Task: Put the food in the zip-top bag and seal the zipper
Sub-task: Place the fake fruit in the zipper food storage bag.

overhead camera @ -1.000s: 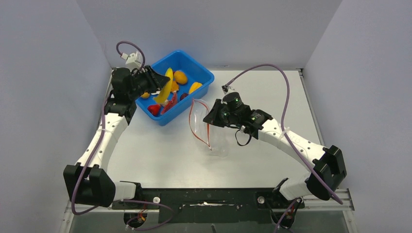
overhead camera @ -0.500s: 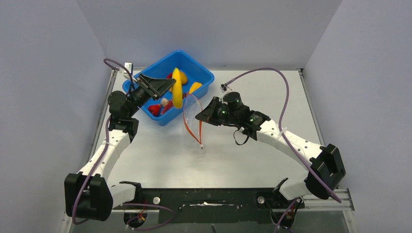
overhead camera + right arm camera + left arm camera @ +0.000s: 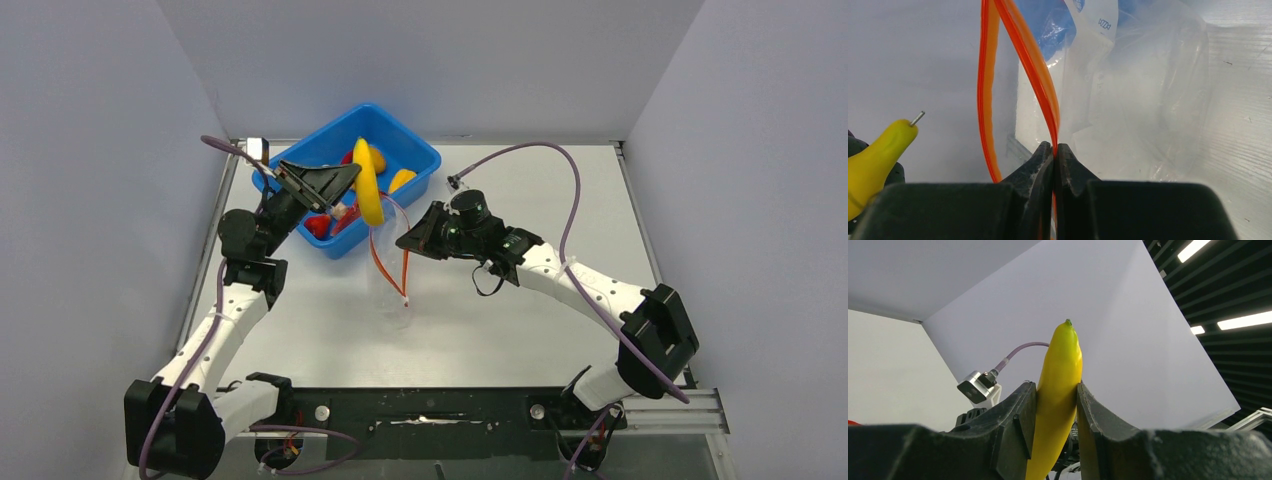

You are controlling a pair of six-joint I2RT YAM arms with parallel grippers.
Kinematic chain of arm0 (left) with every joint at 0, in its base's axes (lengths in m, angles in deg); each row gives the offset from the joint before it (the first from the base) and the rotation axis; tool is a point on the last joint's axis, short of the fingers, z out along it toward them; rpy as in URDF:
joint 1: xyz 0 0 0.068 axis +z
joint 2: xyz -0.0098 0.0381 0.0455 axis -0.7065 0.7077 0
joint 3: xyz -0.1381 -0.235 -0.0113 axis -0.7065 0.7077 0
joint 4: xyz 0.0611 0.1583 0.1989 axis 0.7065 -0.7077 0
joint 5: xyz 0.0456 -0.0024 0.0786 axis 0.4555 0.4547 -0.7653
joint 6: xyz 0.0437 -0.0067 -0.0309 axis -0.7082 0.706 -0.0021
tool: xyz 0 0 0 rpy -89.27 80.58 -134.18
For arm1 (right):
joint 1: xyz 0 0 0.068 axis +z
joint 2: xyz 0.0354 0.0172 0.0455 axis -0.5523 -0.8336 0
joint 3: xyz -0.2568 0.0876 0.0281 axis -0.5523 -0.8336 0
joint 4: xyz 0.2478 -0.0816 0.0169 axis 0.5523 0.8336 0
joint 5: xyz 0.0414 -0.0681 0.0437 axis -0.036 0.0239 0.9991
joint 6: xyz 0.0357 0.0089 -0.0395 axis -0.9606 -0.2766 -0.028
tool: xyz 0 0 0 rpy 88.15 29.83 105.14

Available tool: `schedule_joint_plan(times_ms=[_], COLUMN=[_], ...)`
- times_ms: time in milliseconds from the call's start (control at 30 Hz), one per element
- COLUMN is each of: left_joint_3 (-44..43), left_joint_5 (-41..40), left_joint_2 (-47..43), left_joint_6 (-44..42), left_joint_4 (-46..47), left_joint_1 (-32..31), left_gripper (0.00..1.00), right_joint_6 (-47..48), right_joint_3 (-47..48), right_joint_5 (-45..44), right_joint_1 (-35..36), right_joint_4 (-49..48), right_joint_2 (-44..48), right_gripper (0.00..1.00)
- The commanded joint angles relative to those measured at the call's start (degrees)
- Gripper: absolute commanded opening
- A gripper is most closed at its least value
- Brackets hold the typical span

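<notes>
The left tool (image 3: 1056,392) grasps the yellow banana (image 3: 1064,352) just beside the open mouth of the zip-top bag (image 3: 393,300). The right tool (image 3: 1054,149) is clenched on the orange zipper (image 3: 1040,85), and the bag stands on the tabletop (image 3: 520,335) near the blue tub (image 3: 425,158).

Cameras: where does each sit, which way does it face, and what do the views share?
Top external: above and behind the bases, looking down on the table; left arm, right arm, blue tub and zip-top bag show.
Left wrist: on the left wrist, facing up at the walls; its left end effector clamps a banana.
Right wrist: looks along the right end effector, shut on the orange zipper.
Shared: the banana shows in all three.
</notes>
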Motion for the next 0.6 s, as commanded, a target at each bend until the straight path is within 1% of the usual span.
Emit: schedule_joint_plan(times_ms=[0, 200, 367, 433, 567], left_joint_3=[-1.55, 0.87, 2.56, 3.89, 7.63], left_joint_5=[-1.43, -1.22, -2.74, -2.17, -1.86], left_joint_2=[-1.03, -1.50, -2.03, -1.36, -0.01], left_joint_6=[-0.46, -1.70, -9.05, -9.69, -6.91], left_joint_4=[2.67, 1.24, -3.82, -2.45, 4.41], left_joint_1=[-0.99, -1.30, -1.53, -1.56, -2.34], left_gripper=[0.00, 0.00, 0.00, 0.00, 0.00], right_joint_6=[-0.84, -0.38, 0.43, 0.50, 0.48], right_joint_3=[0.60, 1.23, 2.56, 2.63, 2.87], right_joint_5=[0.61, 1.00, 1.00, 0.80, 0.73], right_joint_1=[0.40, 0.34, 0.31, 0.40, 0.42], right_joint_4=[-4.72, -4.37, -3.80, -3.71, -3.41], right_joint_2=[0.20, 0.11, 0.30, 0.60, 0.73], right_gripper=[0.00, 0.00, 0.00, 0.00, 0.00])
